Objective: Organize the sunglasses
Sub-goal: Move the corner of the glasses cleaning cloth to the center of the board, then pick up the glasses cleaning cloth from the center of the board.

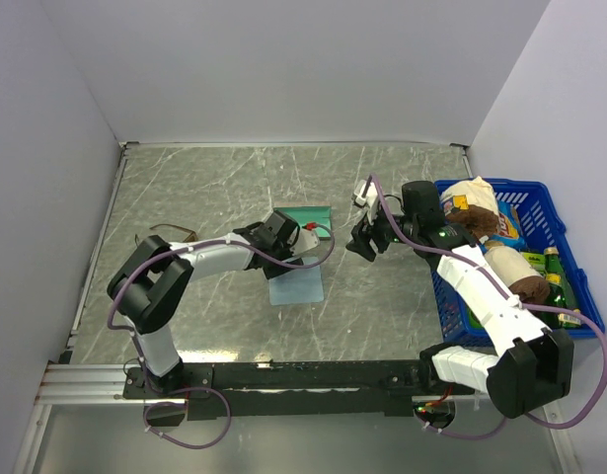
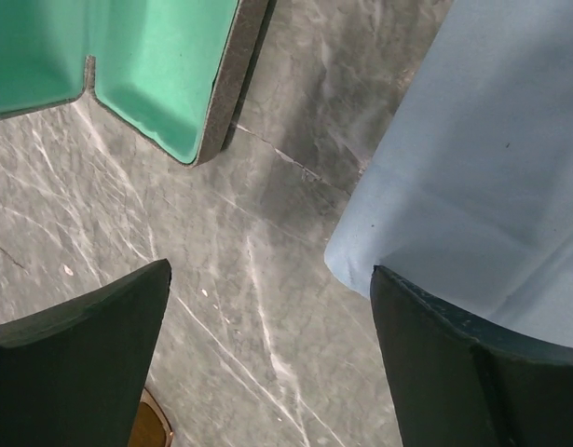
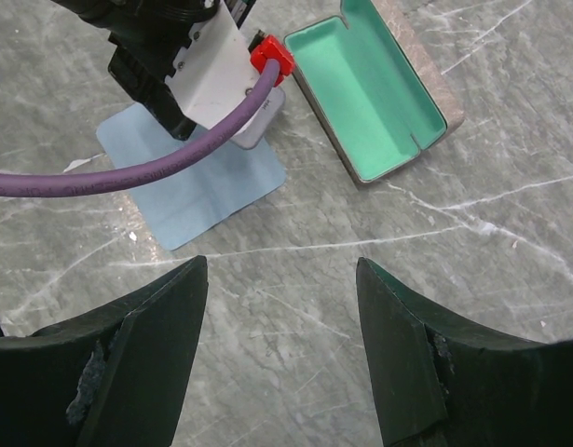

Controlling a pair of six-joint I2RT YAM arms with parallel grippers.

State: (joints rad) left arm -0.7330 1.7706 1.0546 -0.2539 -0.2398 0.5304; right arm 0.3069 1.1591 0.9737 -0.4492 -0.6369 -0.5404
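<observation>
The sunglasses (image 1: pixel 171 234), with amber lenses and a thin dark frame, lie on the table at the left, apart from both grippers. An amber lens edge (image 2: pixel 148 426) shows beside the left finger in the left wrist view. The open case (image 1: pixel 306 216) has a green lining (image 2: pixel 165 74) (image 3: pixel 370 93). The light blue cloth (image 1: pixel 295 286) (image 2: pixel 482 158) (image 3: pixel 193 182) lies flat just in front of it. My left gripper (image 1: pixel 288 242) (image 2: pixel 270 270) is open and empty, over the gap between case and cloth. My right gripper (image 1: pixel 365 244) (image 3: pixel 281 263) is open and empty, over bare table right of the case.
A blue basket (image 1: pixel 560 212) at the right edge holds bottles and packaged goods. A small white camera mount sits on the arm behind the right gripper. White walls enclose the table at the back and sides. The left wrist with its purple cable (image 3: pixel 156 168) hangs over the cloth.
</observation>
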